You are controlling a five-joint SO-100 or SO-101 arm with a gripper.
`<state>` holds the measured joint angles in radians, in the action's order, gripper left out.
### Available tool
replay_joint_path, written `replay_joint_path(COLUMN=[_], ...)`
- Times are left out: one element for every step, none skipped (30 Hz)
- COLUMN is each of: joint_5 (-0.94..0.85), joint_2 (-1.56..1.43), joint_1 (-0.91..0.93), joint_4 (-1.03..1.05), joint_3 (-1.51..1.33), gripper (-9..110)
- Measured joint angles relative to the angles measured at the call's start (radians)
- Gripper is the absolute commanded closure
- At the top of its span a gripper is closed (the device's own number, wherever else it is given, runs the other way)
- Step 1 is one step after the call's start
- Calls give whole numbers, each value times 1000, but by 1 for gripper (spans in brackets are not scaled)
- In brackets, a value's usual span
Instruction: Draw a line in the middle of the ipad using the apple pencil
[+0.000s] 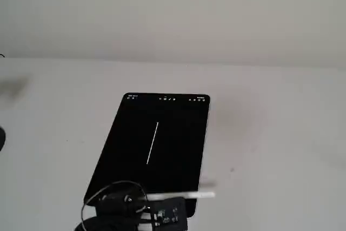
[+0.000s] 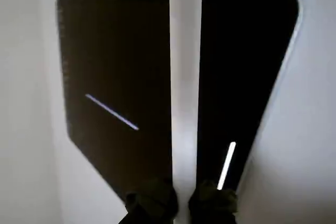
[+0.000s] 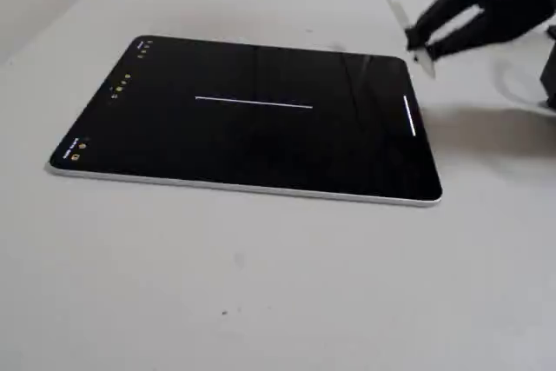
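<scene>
White apple pencil (image 3: 401, 19) clenched in fingers (image 3: 415, 41), lifted clear off the ipad (image 3: 261, 141) on the counter (image 3: 261, 284), line (image 3: 254, 102) already mid-screen.

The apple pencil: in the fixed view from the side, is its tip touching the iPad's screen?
No. The apple pencil hangs in the jaws above the ipad, near its short edge.

Open table (image 3: 261, 301) rings the ipad (image 3: 174, 145) — only the tool (image 3: 420, 43) (gripping the apple pencil (image 3: 398, 8)) overhangs one short edge.
</scene>
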<state>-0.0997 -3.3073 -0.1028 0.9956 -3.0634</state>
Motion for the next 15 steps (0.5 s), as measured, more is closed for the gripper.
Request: replay_joint_path(joint_5=[0,0,0,0,0,0,0,0,0,0,0,0,0,0,0], joint_2=[0,0,0,0,0,0,0,0,0,0,0,0,0,0,0], joint_1=[0,0,0,0,0,0,0,0,0,0,0,0,0,0,0], joint_4=[2,2,2,2,2,2,2,2,2,2,2,2,2,2,2], joint_3=[-8,-11,-11,-11,-12,-12,-12,-12,-12,-12,-12,-12,-12,-12,-12], gripper=[101,101,101,101,101,101,101,101,101,101,101,101,101,101,101])
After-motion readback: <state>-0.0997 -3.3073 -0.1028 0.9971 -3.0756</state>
